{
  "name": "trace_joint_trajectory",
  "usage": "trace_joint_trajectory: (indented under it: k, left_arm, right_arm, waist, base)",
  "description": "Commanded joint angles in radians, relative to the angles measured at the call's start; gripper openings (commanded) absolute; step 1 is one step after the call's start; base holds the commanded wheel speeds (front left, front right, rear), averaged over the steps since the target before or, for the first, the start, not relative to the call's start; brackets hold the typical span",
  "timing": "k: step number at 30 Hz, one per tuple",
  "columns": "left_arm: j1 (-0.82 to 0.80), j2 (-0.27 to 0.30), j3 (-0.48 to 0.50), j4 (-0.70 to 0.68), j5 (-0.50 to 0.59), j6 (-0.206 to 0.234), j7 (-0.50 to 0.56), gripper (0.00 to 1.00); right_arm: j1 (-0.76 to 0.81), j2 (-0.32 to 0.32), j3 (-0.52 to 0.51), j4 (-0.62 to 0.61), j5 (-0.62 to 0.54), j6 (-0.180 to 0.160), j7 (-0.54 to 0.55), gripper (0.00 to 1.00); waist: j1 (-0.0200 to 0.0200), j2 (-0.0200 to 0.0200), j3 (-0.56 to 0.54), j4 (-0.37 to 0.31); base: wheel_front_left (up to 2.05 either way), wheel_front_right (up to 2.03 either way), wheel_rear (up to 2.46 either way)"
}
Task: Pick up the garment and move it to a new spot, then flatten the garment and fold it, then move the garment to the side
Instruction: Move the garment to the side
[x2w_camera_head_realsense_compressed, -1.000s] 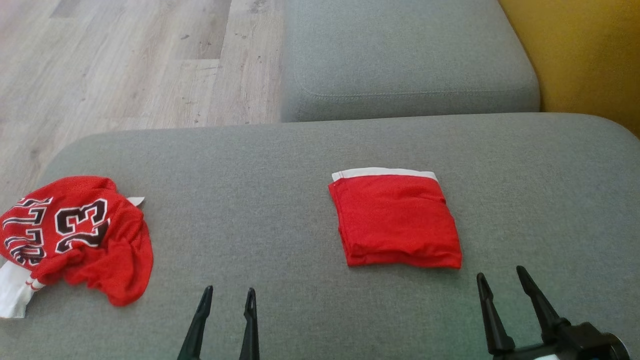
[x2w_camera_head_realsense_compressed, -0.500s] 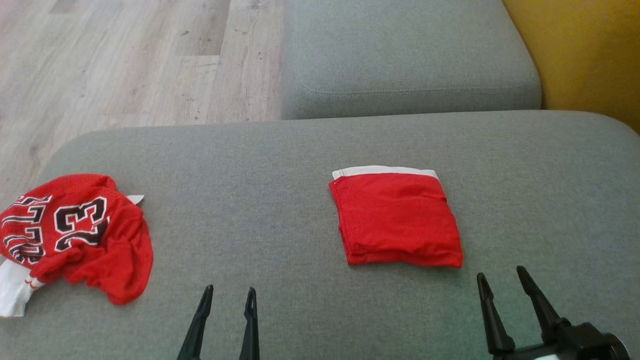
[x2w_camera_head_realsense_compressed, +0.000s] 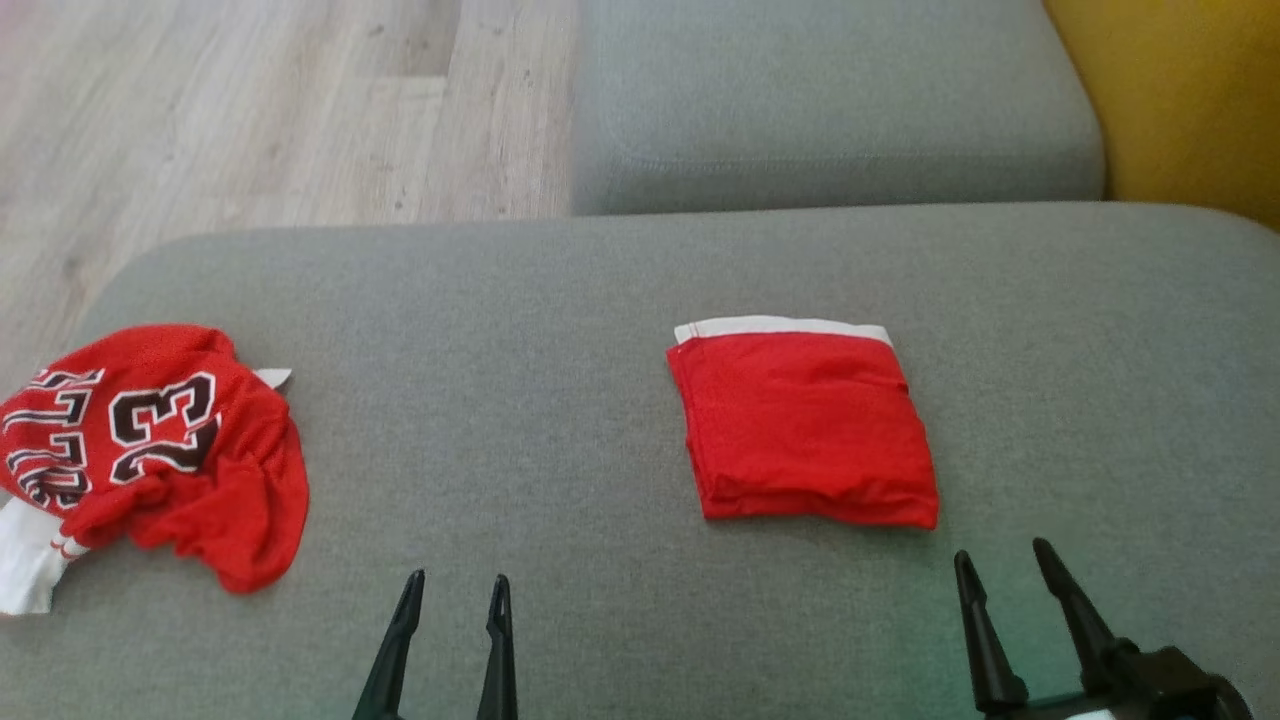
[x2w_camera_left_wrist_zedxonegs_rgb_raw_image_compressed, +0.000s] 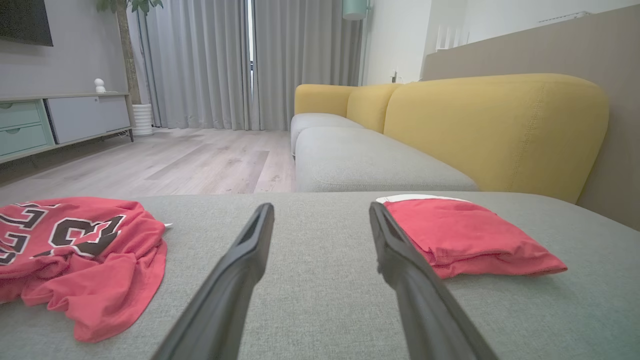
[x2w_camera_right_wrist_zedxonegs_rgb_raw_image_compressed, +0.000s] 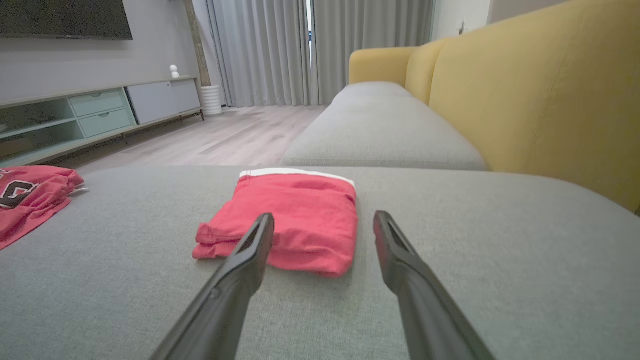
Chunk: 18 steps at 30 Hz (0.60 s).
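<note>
On grey cushion (x2w_camera_head_realsense_compressed: 540, 300), folded red garment (x2w_camera_head_realsense_compressed: 805, 430) lies flat right of centre; crumpled red jersey (x2w_camera_head_realsense_compressed: 150, 450) sits at left edge, well apart. Both empty: left gripper (x2w_camera_head_realsense_compressed: 459, 578) and right gripper (x2w_camera_head_realsense_compressed: 1002, 548), fingers spread, near front edge, touching neither.

Folded red garment (x2w_camera_head_realsense_compressed: 805, 430) lies flat on grey cushion (x2w_camera_head_realsense_compressed: 560, 300)

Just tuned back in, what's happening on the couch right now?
Nothing is being handled at this moment. The left gripper and right gripper are both open and empty at the near edge of the grey fabric sofa cushion. A red cloth garment with a white band lies neatly folded just ahead of the right gripper, apart from it. A crumpled red mesh jersey printed with 23 sits at the cushion's left end, untouched.
</note>
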Motion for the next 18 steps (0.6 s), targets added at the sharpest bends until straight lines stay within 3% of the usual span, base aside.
trace_joint_trajectory:
  k: [1,7,14,18]
  left_arm:
    - [-0.051,-0.007,0.034,-0.027,0.005,0.009,-0.005,1.00]
    - [-0.071,-0.007,0.017,-0.016,0.000,0.007,-0.005,1.00]
    - [-0.137,-0.007,-0.008,-0.018,-0.006,0.010,-0.005,1.00]
    - [-0.168,-0.007,-0.021,-0.011,-0.008,0.011,-0.005,1.00]
  right_arm:
    - [-0.048,-0.004,0.025,-0.018,0.006,-0.001,-0.011,1.00]
    - [-0.173,-0.010,0.044,0.126,0.116,-0.001,0.001,1.00]
    - [-0.436,-0.051,0.034,0.272,0.340,-0.001,0.232,1.00]
    - [-0.559,-0.087,0.007,0.370,0.407,-0.001,0.348,1.00]
  waist:
    - [0.0000,0.0000,0.011,0.002]
    - [0.0000,0.0000,0.066,0.009]
    - [0.0000,0.0000,0.168,0.026]
    - [0.0000,0.0000,0.207,0.040]
  base:
    - [0.00,0.00,0.00]
    - [0.00,0.00,0.00]
    - [0.00,0.00,0.00]
    - [0.00,0.00,0.00]
